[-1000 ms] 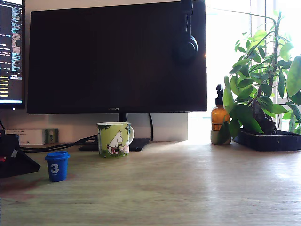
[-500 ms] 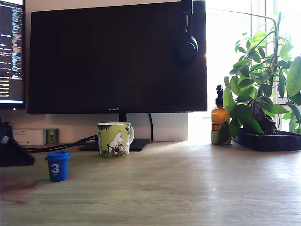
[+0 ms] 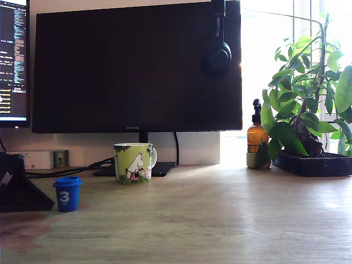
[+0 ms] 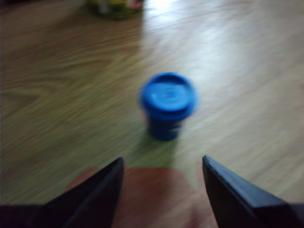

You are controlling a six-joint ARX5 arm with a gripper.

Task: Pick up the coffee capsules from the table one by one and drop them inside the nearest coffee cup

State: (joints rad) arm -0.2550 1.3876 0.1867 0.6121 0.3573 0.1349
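Tool (image 4: 161, 190) open, low over worktop (image 4: 247, 71), nothing gripped. Blue capsule (image 4: 167, 105) upright just ahead; I see mug (image 3: 133, 162) beyond.

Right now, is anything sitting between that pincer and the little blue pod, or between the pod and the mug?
Nothing visible. The open pincer faces the blue pod across bare table, and only bare wood lies between pod and mug.

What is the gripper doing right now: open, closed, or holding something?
Gripper: open and empty, with the capsule standing on the table just ahead of its fingers.
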